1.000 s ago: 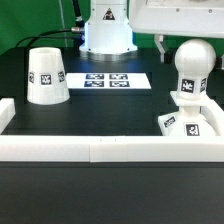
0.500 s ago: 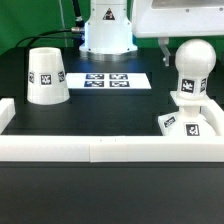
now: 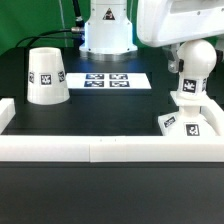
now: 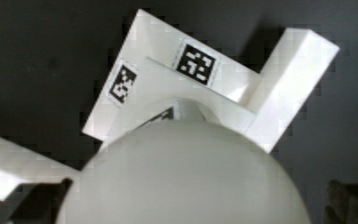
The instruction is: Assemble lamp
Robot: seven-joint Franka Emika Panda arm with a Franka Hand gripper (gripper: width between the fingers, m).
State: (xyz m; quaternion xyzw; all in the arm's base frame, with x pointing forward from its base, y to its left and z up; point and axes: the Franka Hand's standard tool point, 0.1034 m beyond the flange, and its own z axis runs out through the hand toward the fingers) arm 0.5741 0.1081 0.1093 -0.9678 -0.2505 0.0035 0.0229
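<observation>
The white ball-shaped bulb [image 3: 196,68] stands upright on the flat square base block [image 3: 190,125] by the front wall, at the exterior view's right. My gripper [image 3: 192,50] is over the top of the bulb. In the wrist view the bulb [image 4: 190,165] fills the space between my fingers, which show as dark shapes on either side of it, and the gripper [image 4: 194,205] is open. The tagged base [image 4: 185,65] lies beyond the bulb. The truncated-cone shade [image 3: 45,75] stands alone at the exterior view's left.
The marker board [image 3: 108,80] lies flat in front of the arm's white pedestal [image 3: 106,30]. Long white border walls [image 3: 100,150] run along the front and turn back at both sides; the base sits in the right corner.
My gripper has turned and now covers the top of the bulb. The bulb, base and shade have not moved.
</observation>
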